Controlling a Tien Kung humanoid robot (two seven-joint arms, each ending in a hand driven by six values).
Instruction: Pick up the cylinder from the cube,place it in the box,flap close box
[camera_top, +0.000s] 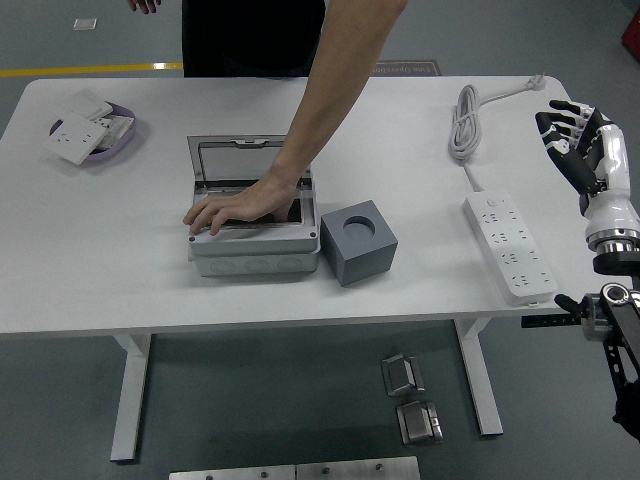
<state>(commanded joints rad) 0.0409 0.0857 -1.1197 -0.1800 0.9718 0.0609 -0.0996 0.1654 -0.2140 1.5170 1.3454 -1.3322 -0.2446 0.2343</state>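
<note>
We see no cylinder; the cube near the surface's front edge sits empty. A person's hand reaches into the open box. Our right hand, fingers spread and empty, waits at the right edge, so nothing's yet ready to pick.

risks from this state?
1. A person's hand lies flat on the open box, so any robot reach there could hit it.
2. The cube shows an empty hole on top and no cylinder is visible, so a pick there would likely close on nothing.
3. The right hand hangs open at the table's right edge; its route to the box crosses the power strip and its cord.
</note>
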